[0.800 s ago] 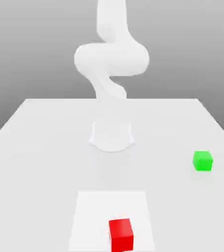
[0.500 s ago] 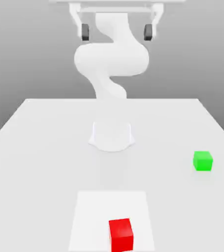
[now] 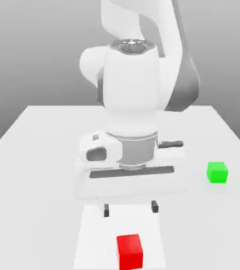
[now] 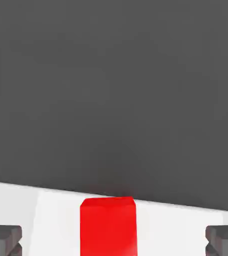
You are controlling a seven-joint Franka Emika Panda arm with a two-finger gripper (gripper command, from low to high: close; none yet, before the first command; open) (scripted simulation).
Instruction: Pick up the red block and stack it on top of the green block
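Red block (image 3: 130,251) sits on the table's (image 3: 37,158) pale patch, well apart from the green block (image 3: 217,172). My end effector (image 3: 130,209) hangs released just behind it; I risk clipping its top edge if I drop misaligned.

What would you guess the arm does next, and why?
Probably lower a bit further and toward the red block: the gripper hangs open above the table, jaws spread wider than the block, not yet around it. The green block sits apart.

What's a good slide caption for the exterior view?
Open gripper descends above the small bright-red cube; small bright-green cube waits apart at the exterior view's right.
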